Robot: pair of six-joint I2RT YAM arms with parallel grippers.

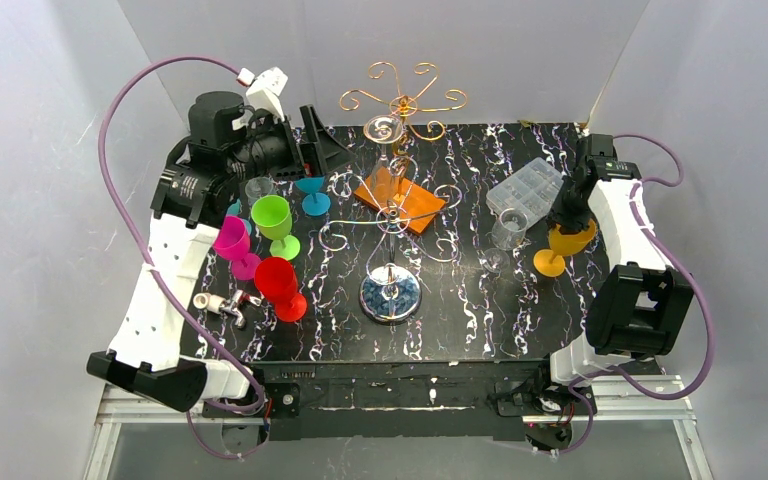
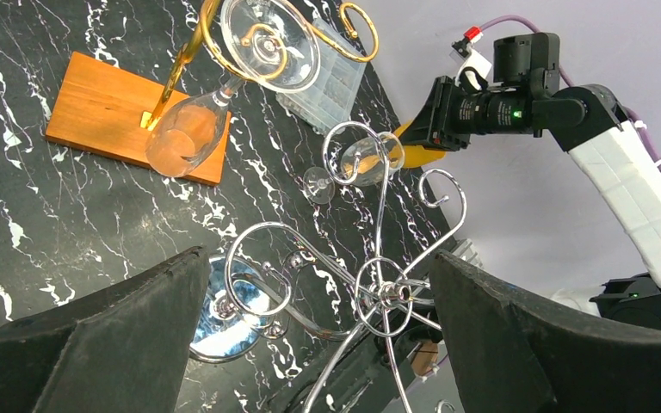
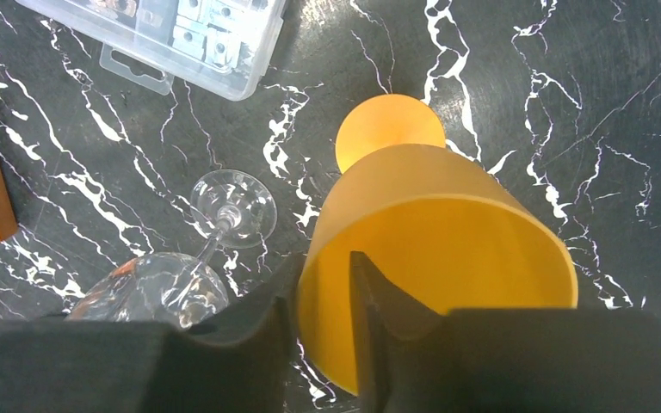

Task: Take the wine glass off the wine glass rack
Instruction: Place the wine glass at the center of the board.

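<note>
Top view: rack (image 1: 390,292) stands mid-counter (image 1: 520,320). Left wrist view shows it best: clear wine glass (image 2: 191,131) hangs upside down on a gold upper arm, near the orange block (image 2: 103,103). Left end effector (image 2: 318,258) is wide open and empty, short of the rack. Right wrist view only: right end effector (image 3: 323,258) is slightly parted, straddling the orange glass (image 3: 447,232) rim, inner finger clear of the wall. Second clear glass (image 3: 224,211) stands beside it.

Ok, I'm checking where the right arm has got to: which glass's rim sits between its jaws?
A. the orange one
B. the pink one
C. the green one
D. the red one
A: in the right wrist view one of the jaws is inside the rim of the orange glass and the other is outside it.
</note>
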